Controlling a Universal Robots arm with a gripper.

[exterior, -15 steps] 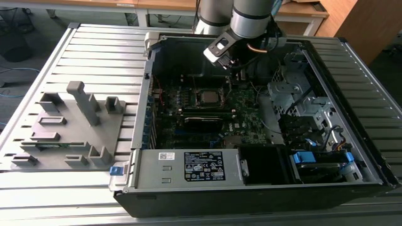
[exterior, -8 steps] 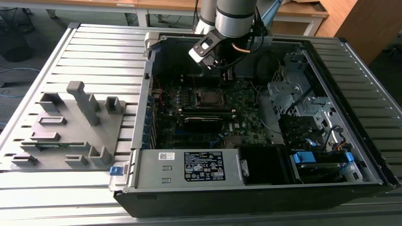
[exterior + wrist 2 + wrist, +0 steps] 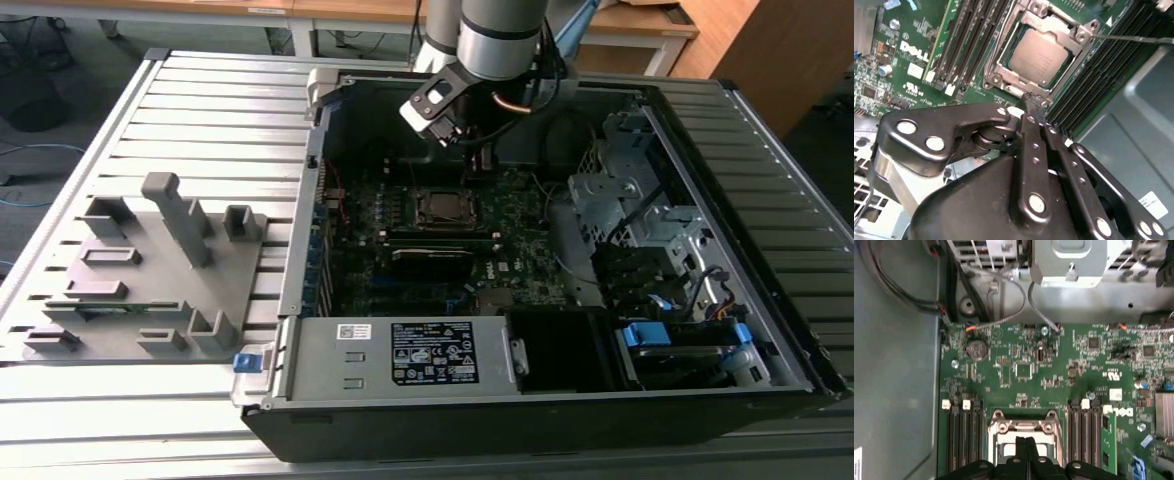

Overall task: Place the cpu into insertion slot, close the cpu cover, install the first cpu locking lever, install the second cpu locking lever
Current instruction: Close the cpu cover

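While the cpu [image 3: 1040, 56] lies framed by the lowered cpu cover [image 3: 1051, 25], the gripper [image 3: 1033, 100] hangs at the cover's edge, its jaws closed together

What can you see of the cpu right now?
The cpu is a small flat square chip with a dull grey metal top carrying faint print. It lies flat in its seat on the green circuit board, with the silver cover framing it on all sides and its top showing through the cut-out. The gripper, fingers together, sits at the frame's edge, off the chip's top.
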